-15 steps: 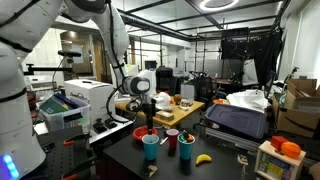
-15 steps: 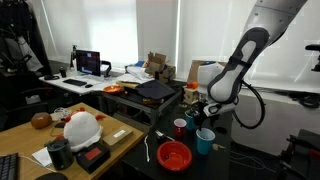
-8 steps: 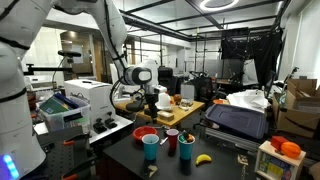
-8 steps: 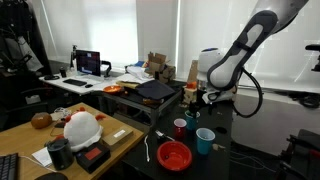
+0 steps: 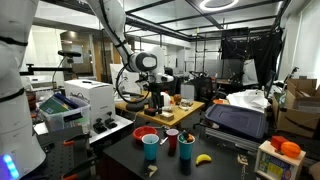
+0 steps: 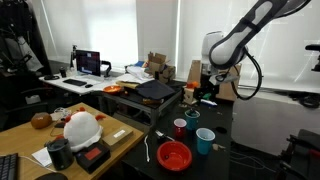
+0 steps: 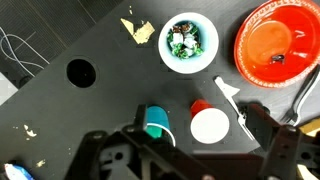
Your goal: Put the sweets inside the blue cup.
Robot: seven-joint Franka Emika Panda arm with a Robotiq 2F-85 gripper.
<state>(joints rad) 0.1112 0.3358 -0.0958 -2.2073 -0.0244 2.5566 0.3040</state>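
Observation:
The blue cup (image 7: 188,43) stands on the black table and, seen from above, holds the sweets (image 7: 184,41), small dark, green and pale pieces. The cup also shows in both exterior views (image 5: 151,147) (image 6: 204,138); the sweets are hidden there. My gripper (image 7: 195,116) is open and empty, high above the cups, with its fingers wide apart at the bottom of the wrist view. It hangs well above the table in both exterior views (image 5: 152,97) (image 6: 205,92).
A red cup (image 7: 208,122) and a dark teal cup (image 7: 157,120) stand beside the blue cup. A red bowl (image 7: 278,45) sits close by, with a white utensil (image 7: 233,102) near it. A banana (image 5: 203,158) lies near the table's front edge.
My gripper has risen from just above the cups to well above the table. The cups and bowl have not moved.

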